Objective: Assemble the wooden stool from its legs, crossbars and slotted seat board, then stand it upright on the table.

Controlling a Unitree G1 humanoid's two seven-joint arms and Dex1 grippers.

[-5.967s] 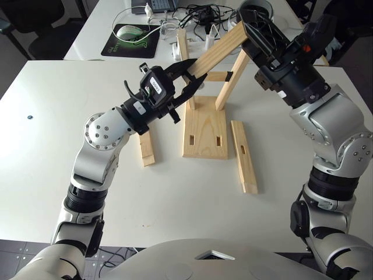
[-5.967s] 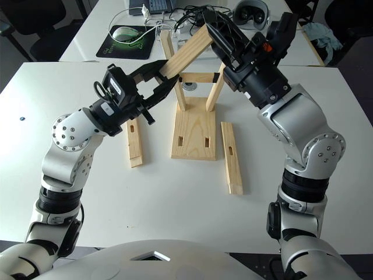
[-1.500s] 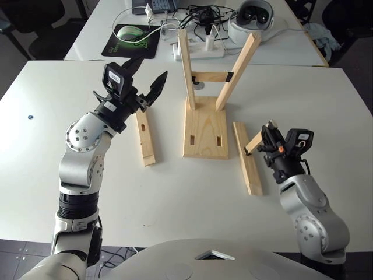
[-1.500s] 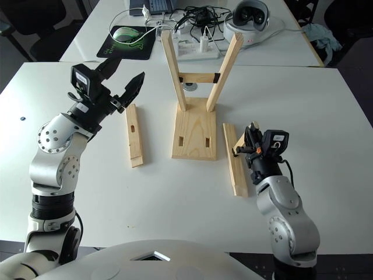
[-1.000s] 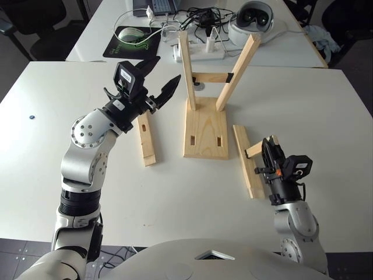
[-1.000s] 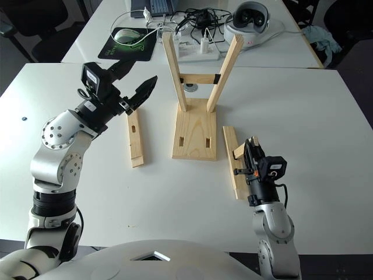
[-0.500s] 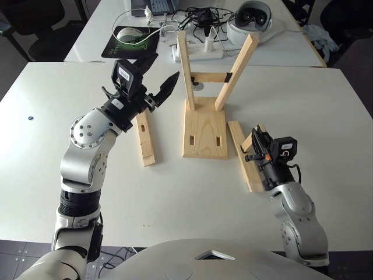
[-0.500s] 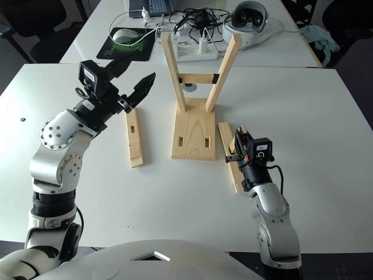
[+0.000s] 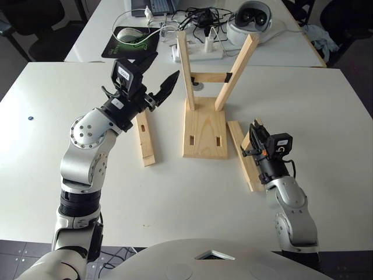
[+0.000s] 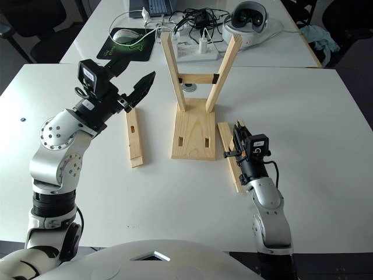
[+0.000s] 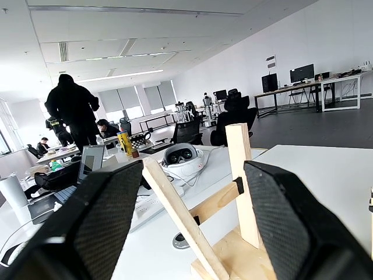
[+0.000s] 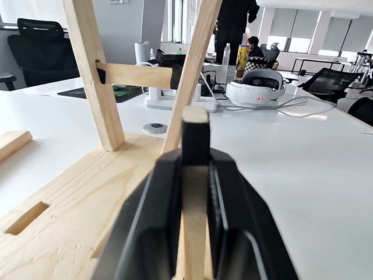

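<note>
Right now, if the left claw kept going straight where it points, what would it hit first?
Probably the nearer upright pale wooden leg standing on the slotted seat board; the open left gripper points at it, though depth is unclear.

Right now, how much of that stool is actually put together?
Done: two legs stand in the seat board, joined by a crossbar. In hand: the right gripper is shut on a short wooden piece beside one loose leg; the left gripper is open, raised near the other loose leg. Remaining: both flat legs, two empty slots, and turning the stool upright.
</note>
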